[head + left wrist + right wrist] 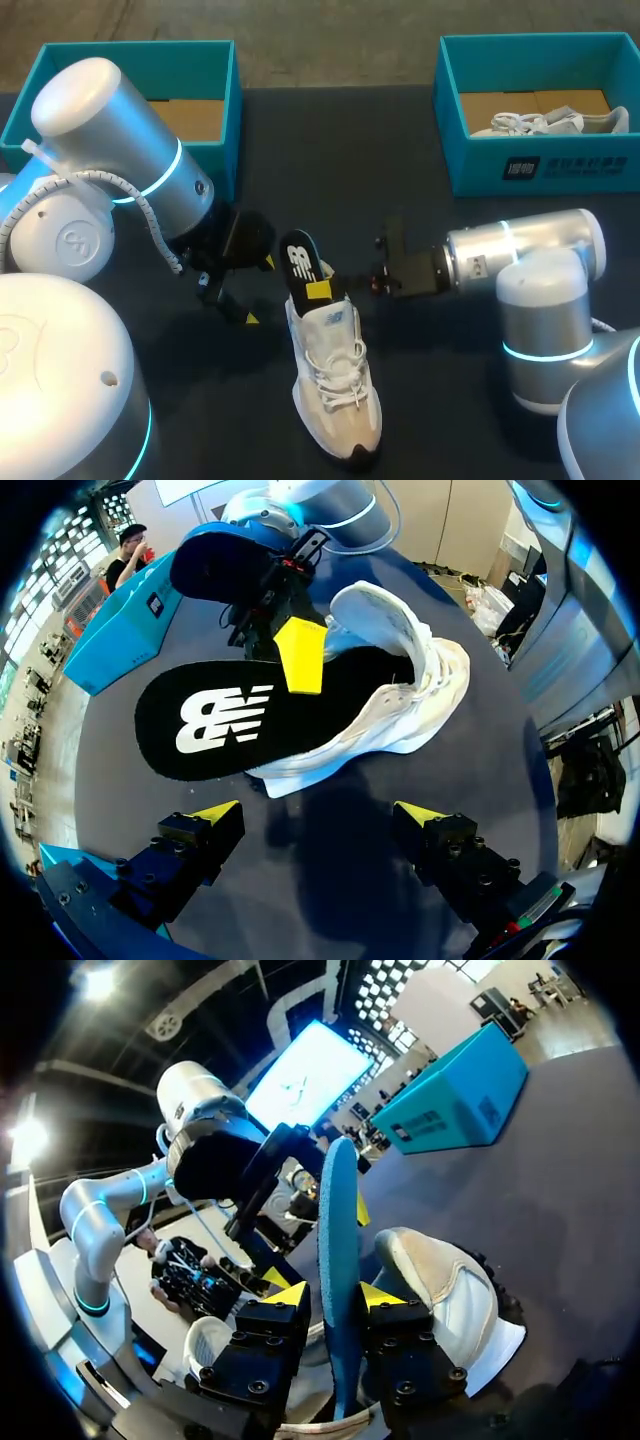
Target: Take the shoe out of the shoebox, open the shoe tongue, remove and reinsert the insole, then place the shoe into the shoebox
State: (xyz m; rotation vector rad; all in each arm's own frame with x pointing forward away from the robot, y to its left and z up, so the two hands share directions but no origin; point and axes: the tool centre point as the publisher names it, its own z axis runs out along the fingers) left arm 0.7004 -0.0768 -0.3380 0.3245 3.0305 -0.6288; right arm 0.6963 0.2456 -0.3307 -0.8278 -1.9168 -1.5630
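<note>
Shoe (335, 400) lies on the desk (440, 400) between the arms, toe toward the robot; black insole (299, 263) sticks up out of its opening at the heel end, front part inside the shoe; right end effector (335, 1295) closing on the insole, one finger on each side; left end effector (318, 815) fingers apart, gripping nothing, just beside the insole's free end, over bare desk; left shoebox (140, 48) and right shoebox (560, 165) at the far desk edge; second shoe (545, 122) inside the right shoebox
</note>
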